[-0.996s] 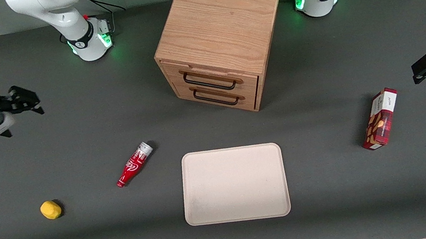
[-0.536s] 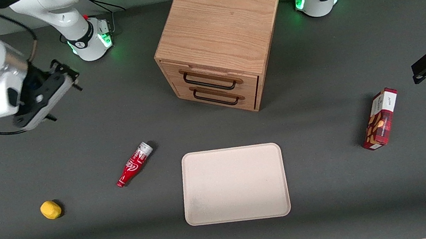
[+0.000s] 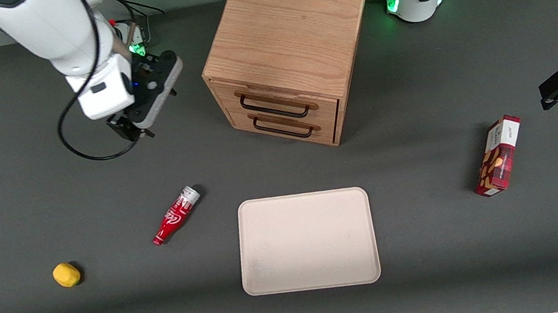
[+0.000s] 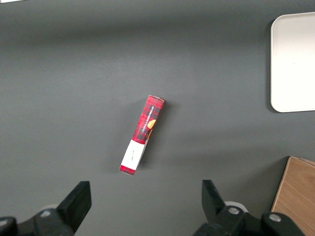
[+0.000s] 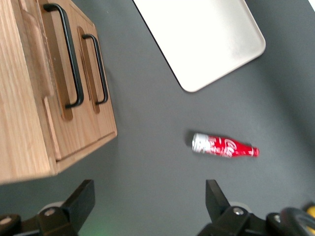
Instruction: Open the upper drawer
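The wooden cabinet [image 3: 285, 25] stands at the middle of the table, farther from the front camera than the tray. Its upper drawer [image 3: 274, 96] is flush with the cabinet front, and its black wire handle [image 3: 273, 105] lies just above the lower drawer's handle [image 3: 283, 128]. My gripper [image 3: 134, 131] hangs open above the bare table beside the cabinet, toward the working arm's end, holding nothing. In the right wrist view the gripper [image 5: 149, 199] has its fingers wide apart, well short of the upper drawer [image 5: 59, 64] and its handle [image 5: 69, 54].
A red bottle [image 3: 176, 214] lies on the table, nearer the front camera than my gripper. The beige tray [image 3: 306, 241] lies in front of the cabinet. A yellow object [image 3: 66, 274] sits toward the working arm's end. A red box [image 3: 499, 155] stands toward the parked arm's end.
My arm has swung in from the working arm's end of the table to a spot close beside the cabinet. The drawers and the loose objects have not moved.
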Motion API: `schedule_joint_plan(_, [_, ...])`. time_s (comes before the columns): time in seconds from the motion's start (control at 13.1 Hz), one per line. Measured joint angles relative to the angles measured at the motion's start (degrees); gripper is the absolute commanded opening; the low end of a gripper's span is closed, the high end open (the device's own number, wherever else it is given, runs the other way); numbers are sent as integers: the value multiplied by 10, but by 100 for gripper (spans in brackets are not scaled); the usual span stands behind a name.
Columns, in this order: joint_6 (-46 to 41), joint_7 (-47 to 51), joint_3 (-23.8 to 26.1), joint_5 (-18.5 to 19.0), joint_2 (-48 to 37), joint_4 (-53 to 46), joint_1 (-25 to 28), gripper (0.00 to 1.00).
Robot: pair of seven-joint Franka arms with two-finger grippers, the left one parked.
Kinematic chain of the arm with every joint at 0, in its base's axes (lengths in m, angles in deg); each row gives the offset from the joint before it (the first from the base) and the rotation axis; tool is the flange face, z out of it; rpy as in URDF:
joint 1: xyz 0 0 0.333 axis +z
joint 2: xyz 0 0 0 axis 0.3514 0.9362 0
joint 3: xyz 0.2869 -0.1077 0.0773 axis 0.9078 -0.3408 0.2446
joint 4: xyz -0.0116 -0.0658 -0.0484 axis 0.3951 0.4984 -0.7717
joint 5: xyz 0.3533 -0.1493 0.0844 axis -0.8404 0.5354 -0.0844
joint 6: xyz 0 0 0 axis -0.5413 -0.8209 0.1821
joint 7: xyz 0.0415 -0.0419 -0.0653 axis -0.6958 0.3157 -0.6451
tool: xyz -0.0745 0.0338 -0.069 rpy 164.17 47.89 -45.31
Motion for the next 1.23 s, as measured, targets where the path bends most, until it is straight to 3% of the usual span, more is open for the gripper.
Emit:
schedule_joint_plan(0.69, [151, 44, 39, -2, 69, 37, 34, 100])
schedule_joint_plan(1.0, [205, 78, 40, 33, 116, 37, 59, 100])
schedule_joint_plan(1.23, [238, 97, 40, 39, 143, 37, 78, 100])
